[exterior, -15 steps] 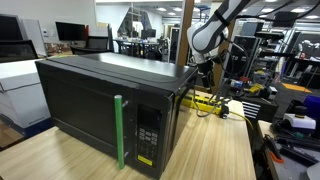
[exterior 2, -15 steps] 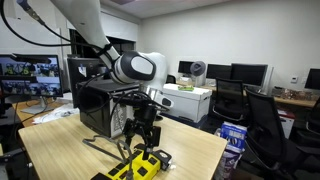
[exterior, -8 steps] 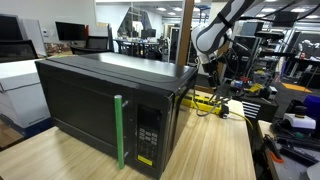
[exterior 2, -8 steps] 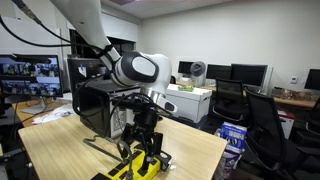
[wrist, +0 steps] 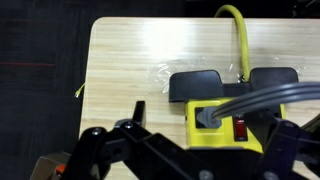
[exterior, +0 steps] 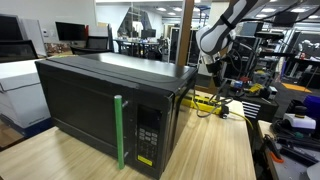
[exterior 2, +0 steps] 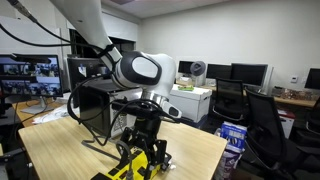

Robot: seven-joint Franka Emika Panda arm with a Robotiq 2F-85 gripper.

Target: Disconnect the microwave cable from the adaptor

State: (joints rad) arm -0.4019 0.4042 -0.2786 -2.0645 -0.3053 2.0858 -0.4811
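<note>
Spread wide, the hand point(exterior 2: 141, 154) hovers over the adaptor point(wrist: 224, 140) on the desk point(wrist: 130, 60), at five o'clock in the wrist view, straddling the plugged-in microwave cable point(wrist: 262, 97), apparently lined up to pinch its plug point(wrist: 205, 118).

The power strip point(wrist: 228, 135) lies on the table point(wrist: 130, 60) directly under the gripper point(wrist: 205, 125), with its end between the spread fingers. The cord point(wrist: 265, 97) is plugged into that end and runs off to one side. The microwave point(exterior: 105, 105) stands on the same table, beside the gripper.
</note>
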